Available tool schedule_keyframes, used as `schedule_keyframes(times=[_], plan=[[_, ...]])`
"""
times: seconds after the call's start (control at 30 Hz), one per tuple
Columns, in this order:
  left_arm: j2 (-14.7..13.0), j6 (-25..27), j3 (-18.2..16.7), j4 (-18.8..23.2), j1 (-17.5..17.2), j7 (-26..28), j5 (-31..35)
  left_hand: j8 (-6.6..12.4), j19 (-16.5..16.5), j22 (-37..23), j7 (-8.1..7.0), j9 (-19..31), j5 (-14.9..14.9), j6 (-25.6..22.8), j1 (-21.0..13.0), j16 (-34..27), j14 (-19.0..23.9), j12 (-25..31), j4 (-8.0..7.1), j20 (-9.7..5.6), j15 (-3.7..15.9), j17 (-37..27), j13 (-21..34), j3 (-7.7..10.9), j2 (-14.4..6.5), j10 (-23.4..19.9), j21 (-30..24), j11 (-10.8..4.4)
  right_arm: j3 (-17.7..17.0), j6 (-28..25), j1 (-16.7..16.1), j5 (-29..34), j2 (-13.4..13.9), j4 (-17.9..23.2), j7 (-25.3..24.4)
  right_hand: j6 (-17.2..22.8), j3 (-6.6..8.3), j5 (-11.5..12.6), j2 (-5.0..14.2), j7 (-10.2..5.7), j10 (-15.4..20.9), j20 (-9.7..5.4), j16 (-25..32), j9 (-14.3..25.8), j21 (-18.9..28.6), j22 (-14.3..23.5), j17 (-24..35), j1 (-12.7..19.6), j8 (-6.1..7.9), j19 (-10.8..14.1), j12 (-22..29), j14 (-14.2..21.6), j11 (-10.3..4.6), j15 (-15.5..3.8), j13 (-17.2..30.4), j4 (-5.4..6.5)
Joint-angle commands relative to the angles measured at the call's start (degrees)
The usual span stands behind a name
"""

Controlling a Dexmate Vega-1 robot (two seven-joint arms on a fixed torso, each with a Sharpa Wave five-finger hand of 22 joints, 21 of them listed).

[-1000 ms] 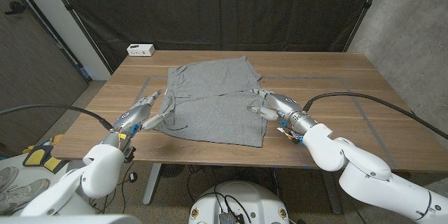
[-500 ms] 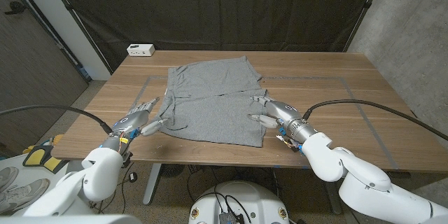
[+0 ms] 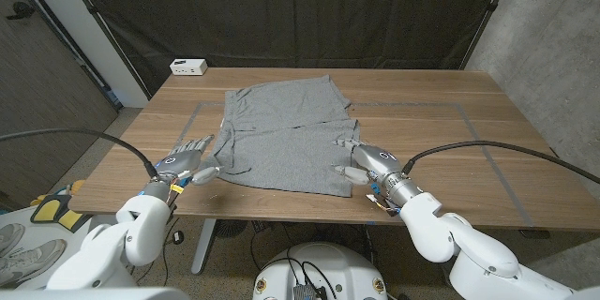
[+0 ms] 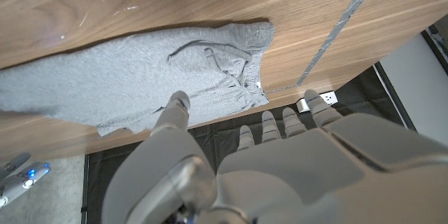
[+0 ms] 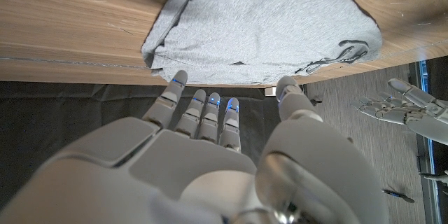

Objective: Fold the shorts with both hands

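The grey shorts (image 3: pixel 286 136) lie spread on the wooden table (image 3: pixel 487 122), with a drawstring loose near their left edge. My left hand (image 3: pixel 187 161) hovers just left of the shorts' near left corner, fingers spread and holding nothing. My right hand (image 3: pixel 370 164) is beside the near right corner, also open, with its fingertips close to the cloth edge. In the left wrist view, the shorts (image 4: pixel 161 91) lie beyond my left hand (image 4: pixel 231 168). The right wrist view shows the shorts (image 5: pixel 259 28) past the spread fingers of my right hand (image 5: pixel 210 161).
A small white box (image 3: pixel 188 67) stands at the table's back left corner. Tape lines (image 3: pixel 469 117) mark a rectangle on the tabletop around the shorts. A black curtain hangs behind the table.
Both hands have drawn back toward the table's near edge. The right hand still reaches over the shorts' right edge and the left has slid away from the left edge.
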State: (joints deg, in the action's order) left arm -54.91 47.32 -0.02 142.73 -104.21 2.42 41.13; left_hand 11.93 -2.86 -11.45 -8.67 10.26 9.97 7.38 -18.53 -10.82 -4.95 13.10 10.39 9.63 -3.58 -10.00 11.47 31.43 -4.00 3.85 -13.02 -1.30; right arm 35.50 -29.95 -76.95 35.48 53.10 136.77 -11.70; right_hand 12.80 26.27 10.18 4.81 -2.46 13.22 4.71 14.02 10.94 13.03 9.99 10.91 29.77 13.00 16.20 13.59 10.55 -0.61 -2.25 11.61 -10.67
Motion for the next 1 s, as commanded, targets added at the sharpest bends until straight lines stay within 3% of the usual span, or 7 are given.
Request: schedule_keyframes(times=[0.03, 0.23, 0.43, 0.5, 0.8, 1.0], plan=[[-7.25, 8.86, 7.78, -0.27, 4.67, -1.79, 6.52, 0.65, 0.88, 0.06, -0.21, 0.2, 0.38, -1.04, -1.74, -0.22, 0.32, 0.28, 0.27, 0.2, 0.14, -0.15, 0.09, 0.43, -0.03, -0.4, -0.38, -0.51, 2.89, -2.48, -1.01, 5.98, -1.94, -0.38, -0.48, 1.02, 0.43, 0.48, -0.87, 0.06, 0.85, -0.11, 0.44, -0.02, 0.48, 0.32, 0.21, 1.74, 0.54, 1.03, 0.49, 1.04, -0.39, -1.53, 0.09, -0.29], [-11.08, 13.18, 12.27, -0.12, 7.1, -2.71, 9.83, 1.06, 2.26, 0.24, -0.11, 0.23, 0.61, -2.46, -4.54, -0.37, 1.32, 0.52, 0.4, 0.33, 0.02, -0.15, 0.09, 1.04, 0.36, -1.32, -0.69, -0.53, 4.23, -3.21, -1.33, 8.87, -2.65, -0.85, -0.11, 2.35, 0.21, 0.94, -2.99, 0.17, 1.97, -0.36, 0.38, 0.01, 0.49, 0.34, 0.3, 4.09, 0.93, 1.82, 0.65, 1.78, -0.6, -1.99, 0.14, -0.36], [-15.16, 19.63, 22.83, -1.09, 14.08, -8.71, 20.07, 1.56, 3.67, 0.4, -0.74, 0.27, 0.88, -4.31, -7.78, -0.44, 2.33, 0.83, 0.5, -0.05, 0.47, -0.15, 0.09, 1.74, 0.75, -2.54, -0.94, -1.11, 5.09, -3.95, -1.78, 11.19, -3.08, -1.07, 0.85, 3.62, 0.38, 1.79, -4.77, -0.31, 3.12, -0.76, 0.4, 0.05, 0.46, 0.37, 0.47, 7.81, 1.22, 2.65, 0.82, 2.81, -0.76, -2.79, 0.24, -0.41], [-15.62, 20.1, 24.59, -1.57, 15.41, -10.15, 22.11, 1.76, 3.96, 0.44, -1.06, 0.28, 0.96, -4.97, -8.57, -0.43, 2.53, 0.89, 0.53, -0.16, 0.64, -0.14, 0.09, 1.9, 0.9, -2.81, -0.97, -1.38, 5.25, -4.3, -2.08, 12.1, -3.33, -1.27, 0.66, 3.86, 0.44, 2.02, -5.17, -0.38, 3.57, -0.88, 0.44, 0.05, 0.42, 0.37, 0.53, 8.78, 1.26, 2.79, 0.94, 3.12, -0.91, -3.02, 0.28, -0.41], [-13.24, 19.96, 29.94, -5.85, 19.22, -15.4, 34.74, 2.91, 4.93, 0.52, -1.17, 0.35, 1.34, -9.06, -13.67, -0.65, 4.55, 1.46, 0.56, -0.52, 1.77, -0.15, 0.11, 2.27, 2.87, -5.22, -0.83, -2.25, 6.15, -4.67, -2.19, 15.11, -4.49, -2.46, 1.23, 7.4, -0.1, 3.44, -7.58, -1.67, 6.04, -1.35, 1.4, 0.11, 0.22, 0.46, 1.35, 13.27, 2.18, 3.43, 1.81, 5.84, -1.65, -4.25, 0.7, 0.19], [-10.49, 17.51, 28.54, -9.16, 18.49, -15.54, 38.58, 3.85, 6.95, 0.41, -1.99, 0.42, 1.6, -12.61, -18.4, -0.89, 6.93, 2.27, 0.41, -0.8, 3.01, -0.16, 0.18, 1.85, 5.37, -8.59, -1.25, -2.77, 6.7, -5.04, -1.29, 16.41, -5.3, -3.55, 3.54, 9.61, -0.31, 4.16, -7.7, -2.43, 7.13, -1.82, 1.98, 0.13, 0.25, 0.49, 2.08, 14.91, 2.77, 3.99, 2.35, 6.69, -2.35, -5.08, 1.0, 0.48]])
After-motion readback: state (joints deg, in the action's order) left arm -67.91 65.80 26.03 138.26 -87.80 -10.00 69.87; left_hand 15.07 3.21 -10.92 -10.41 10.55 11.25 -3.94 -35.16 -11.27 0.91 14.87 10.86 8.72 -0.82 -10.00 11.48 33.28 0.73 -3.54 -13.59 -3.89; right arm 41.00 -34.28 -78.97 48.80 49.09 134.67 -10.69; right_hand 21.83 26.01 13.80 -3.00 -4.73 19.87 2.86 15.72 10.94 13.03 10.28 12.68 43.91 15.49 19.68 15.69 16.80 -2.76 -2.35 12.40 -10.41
